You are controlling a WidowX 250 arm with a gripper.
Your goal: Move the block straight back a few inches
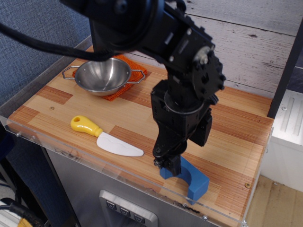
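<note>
Blue block (193, 179) near the front right corner of the wooden table (227, 132), arch cut-out facing the front edge. Gripper (168, 164) right at the block's left end, low over it; cannot tell how far open, or whether anything is held, since the fingertips merge with the dark body.

Probably light and stiff, matte, so not slippery; no danger of breaking. Best to take hold across the flat back side and the curved cut-out side near the middle, not at the thin legs of the arch.

Smooth laminate top, easy for sliding. Behind the block, plenty of free wood up to the plank wall. Left of the block, the toy knife (107, 137); far back left of the block, a metal bowl (102, 75) on an orange cloth (133, 66).
</note>
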